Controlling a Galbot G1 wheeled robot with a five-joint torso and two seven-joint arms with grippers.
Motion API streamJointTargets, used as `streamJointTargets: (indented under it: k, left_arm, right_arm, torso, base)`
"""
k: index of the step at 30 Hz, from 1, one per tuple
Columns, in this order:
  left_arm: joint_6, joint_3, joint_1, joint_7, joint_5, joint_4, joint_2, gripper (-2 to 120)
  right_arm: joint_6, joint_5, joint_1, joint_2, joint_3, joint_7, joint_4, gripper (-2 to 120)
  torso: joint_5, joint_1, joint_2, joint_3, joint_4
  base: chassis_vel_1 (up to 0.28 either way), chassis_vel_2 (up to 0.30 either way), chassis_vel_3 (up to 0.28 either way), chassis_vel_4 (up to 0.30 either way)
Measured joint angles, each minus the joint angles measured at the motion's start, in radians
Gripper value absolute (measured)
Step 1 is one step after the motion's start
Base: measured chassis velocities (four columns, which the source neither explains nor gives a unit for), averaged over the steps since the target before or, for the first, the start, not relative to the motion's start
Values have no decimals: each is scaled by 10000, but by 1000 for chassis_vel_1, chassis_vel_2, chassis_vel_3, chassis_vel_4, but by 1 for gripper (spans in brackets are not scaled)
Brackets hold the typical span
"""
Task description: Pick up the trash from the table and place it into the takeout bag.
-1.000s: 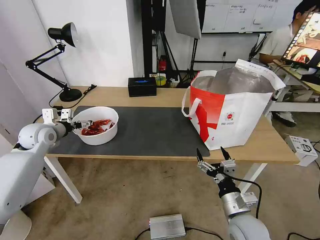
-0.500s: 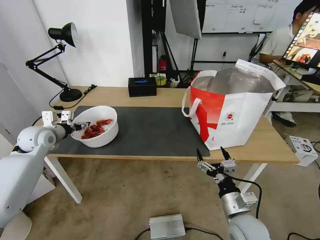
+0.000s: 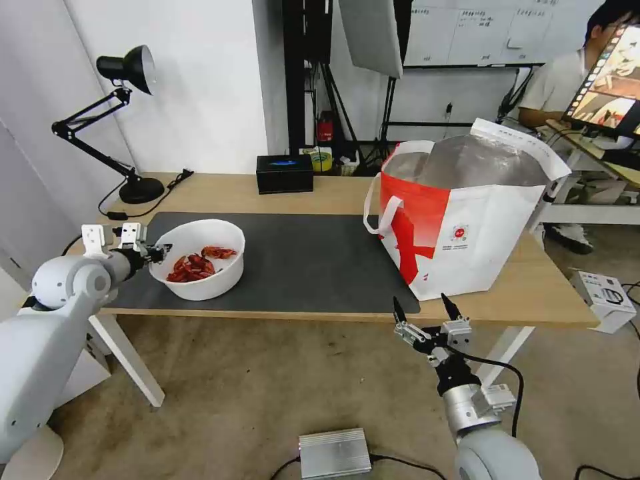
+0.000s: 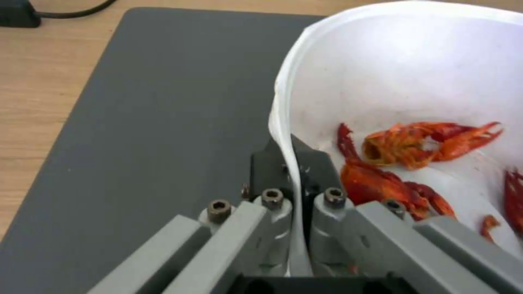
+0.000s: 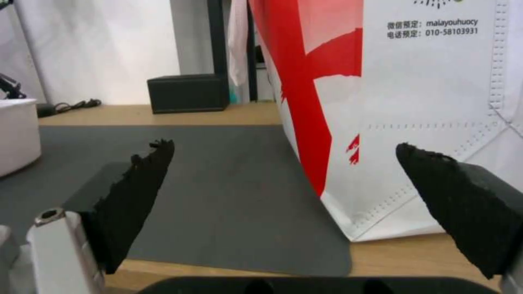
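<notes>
The trash here is a white round bowl (image 3: 200, 260) of red crayfish shells (image 3: 193, 265), tilted a little on the left end of the dark mat (image 3: 300, 260) on the table (image 3: 333, 193). My left gripper (image 3: 159, 253) is shut on the bowl's near-left rim; in the left wrist view its fingers (image 4: 278, 204) pinch the thin white wall (image 4: 283, 134), shells (image 4: 403, 163) inside. The takeout bag (image 3: 467, 220) stands open at the table's right end. My right gripper (image 3: 427, 308) hangs open below the table's front edge, facing the bag (image 5: 414, 102).
A black desk lamp (image 3: 127, 127) stands at the back left and a black tissue box (image 3: 285, 173) at the back middle. A silver box (image 3: 335, 452) lies on the floor in front. A desk with a monitor (image 3: 610, 80) is at the far right.
The bowl has been shifted slightly right with my left gripper, tilting so the shells slid around inside. The right arm has not moved.
</notes>
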Motion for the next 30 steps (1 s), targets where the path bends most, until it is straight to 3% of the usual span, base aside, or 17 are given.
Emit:
streamJointTargets:
  k: [12,30]
  left_arm:
    - [104,-350,374,-176,-712,-1124,-164,0]
    - [115,-531,773,-1969,-3916,-3174,-339,0]
  right_arm:
    - [0,0,0,0,0,0,0,100]
    - [0,1,0,0,0,0,0,100]
  torso:
    - [-3,0,-1,1,0]
    - [-1,0,-1,1,0]
  base:
    - [0,0,0,0]
    - [0,0,0,0]
